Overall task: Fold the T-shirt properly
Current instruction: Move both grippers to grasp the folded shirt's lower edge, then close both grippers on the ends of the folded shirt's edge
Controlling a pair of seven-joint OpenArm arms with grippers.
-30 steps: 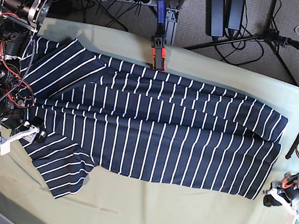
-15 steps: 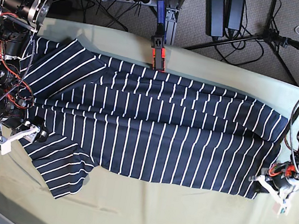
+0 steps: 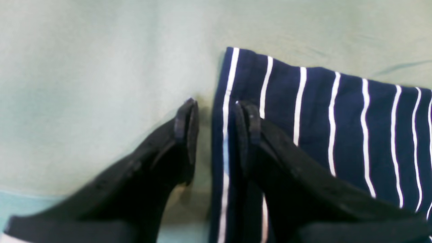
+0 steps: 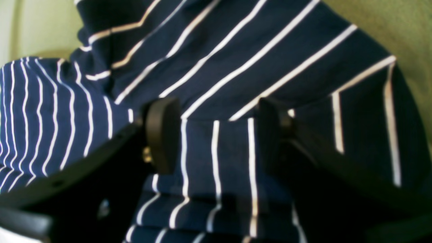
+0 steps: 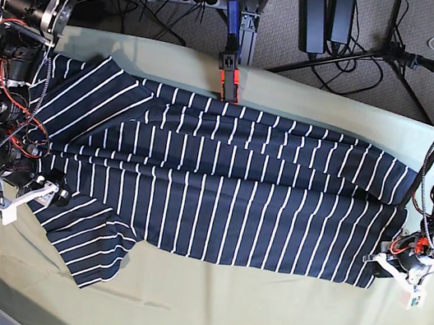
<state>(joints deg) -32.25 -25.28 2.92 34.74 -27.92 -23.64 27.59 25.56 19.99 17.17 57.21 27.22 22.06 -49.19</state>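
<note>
Base view: thin-striped T-shirt (image 5: 221,188) lies flat

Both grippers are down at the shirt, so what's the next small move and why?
Probably close the left gripper: its fingers straddle the T-shirt hem edge, one on the green cloth, with a gap. The right gripper also stands open around fabric by the sleeve.

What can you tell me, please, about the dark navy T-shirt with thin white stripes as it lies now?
The dark navy, white-striped T-shirt looks like soft knit fabric. It lies lengthwise across the olive-green table cloth, flat but for shallow folds along its body. One short sleeve points toward the table's near edge, the other toward the far edge. The left gripper straddles the hem corner, one finger on the shirt and one on the cloth, jaws apart. The right gripper stands open over fabric by the near sleeve.
</note>
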